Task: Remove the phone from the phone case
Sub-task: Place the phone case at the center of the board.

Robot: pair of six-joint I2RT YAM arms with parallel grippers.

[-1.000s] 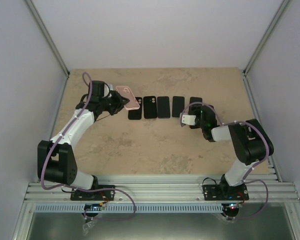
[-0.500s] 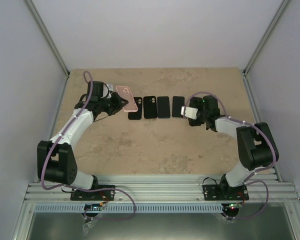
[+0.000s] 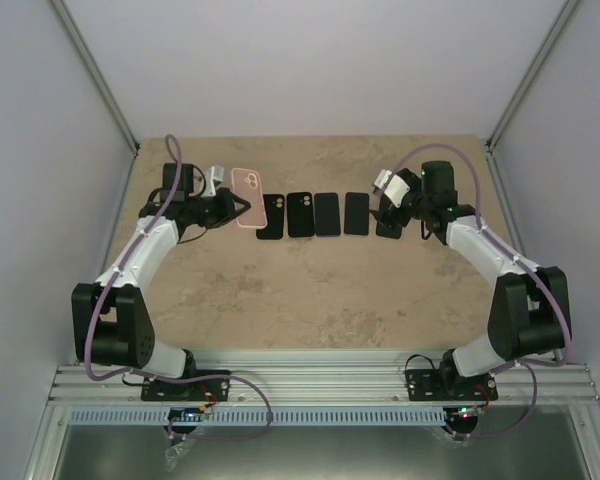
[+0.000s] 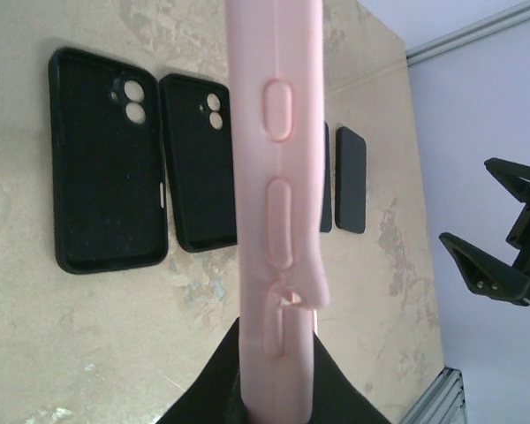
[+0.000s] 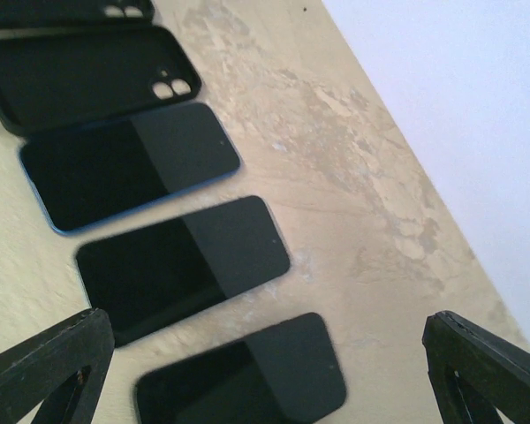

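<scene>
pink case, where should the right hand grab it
Probably the free far end of the pink case, pinched across its long edges, from the right: the left hand is shut on the near end, and the right hand is open on that side.

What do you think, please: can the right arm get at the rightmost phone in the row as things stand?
Probably yes: the right gripper hangs open well above the rightmost phone, which lies flat, uncovered and apart from its neighbour.
</scene>
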